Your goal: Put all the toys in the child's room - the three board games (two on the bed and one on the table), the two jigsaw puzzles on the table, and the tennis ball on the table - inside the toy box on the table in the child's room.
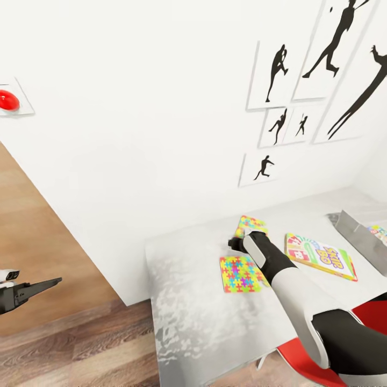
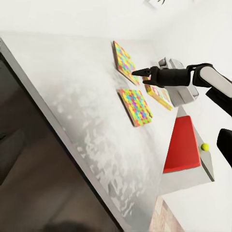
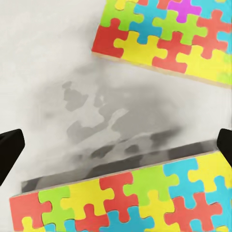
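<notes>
Two jigsaw puzzles lie flat on the white table (image 1: 188,301), one nearer (image 1: 240,273) and one by the wall (image 1: 250,224). My right gripper (image 1: 235,244) hovers over the gap between them. In the right wrist view its fingers (image 3: 9,150) stand far apart at the frame edges, open and empty, with one puzzle (image 3: 125,200) on one side and the other puzzle (image 3: 169,36) across the gap. A Skip-Bo board game (image 1: 321,256) lies beside the grey toy box (image 1: 359,236). The tennis ball (image 2: 205,146) rests on a grey surface. My left gripper (image 1: 37,287) hangs over the floor.
A red chair (image 1: 371,317) stands under my right arm at the table's front. The white wall carries black silhouette pictures (image 1: 279,72) and a red button plate (image 1: 8,100). Wood floor (image 1: 64,344) lies left of the table.
</notes>
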You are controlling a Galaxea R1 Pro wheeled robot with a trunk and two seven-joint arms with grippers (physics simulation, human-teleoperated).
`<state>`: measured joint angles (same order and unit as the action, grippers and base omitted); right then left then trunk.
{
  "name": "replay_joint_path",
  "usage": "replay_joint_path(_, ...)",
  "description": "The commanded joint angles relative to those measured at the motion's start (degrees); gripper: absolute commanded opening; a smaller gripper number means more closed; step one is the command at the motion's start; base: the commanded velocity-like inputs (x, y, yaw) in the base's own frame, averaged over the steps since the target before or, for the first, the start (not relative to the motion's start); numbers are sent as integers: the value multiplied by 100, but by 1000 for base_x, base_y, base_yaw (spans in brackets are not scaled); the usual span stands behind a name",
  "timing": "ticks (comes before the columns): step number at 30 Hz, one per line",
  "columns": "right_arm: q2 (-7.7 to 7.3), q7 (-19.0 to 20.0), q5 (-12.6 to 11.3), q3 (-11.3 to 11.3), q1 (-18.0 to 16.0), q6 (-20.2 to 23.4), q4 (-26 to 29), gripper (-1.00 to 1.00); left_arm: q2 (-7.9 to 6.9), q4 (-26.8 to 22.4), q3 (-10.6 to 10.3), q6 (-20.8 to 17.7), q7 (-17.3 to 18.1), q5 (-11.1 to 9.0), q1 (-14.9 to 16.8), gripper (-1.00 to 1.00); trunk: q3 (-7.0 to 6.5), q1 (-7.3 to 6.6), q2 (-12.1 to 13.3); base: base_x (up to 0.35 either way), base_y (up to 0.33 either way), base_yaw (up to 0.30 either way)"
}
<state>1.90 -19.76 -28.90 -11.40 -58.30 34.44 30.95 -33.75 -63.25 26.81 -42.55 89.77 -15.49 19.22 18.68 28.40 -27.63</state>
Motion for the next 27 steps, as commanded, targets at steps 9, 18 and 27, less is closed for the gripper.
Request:
replay_joint_path(9,-191,-48,-70,-29,-6,18,7,100,-7,2,0,-61,23,6,3,100,94,2,-10,0,0,0)
replay_joint_path(18,-279,-46,-72,-29,-6,20,7,100,-3,-1,0,-61,23,4,3,100,178,2,-10,0,0,0)
replay_joint_path(27,-293,-45,-64,-33,-6,19,7,100,-5,2,0,-61,23,3,3,100,263,2,-10,0,0,0)
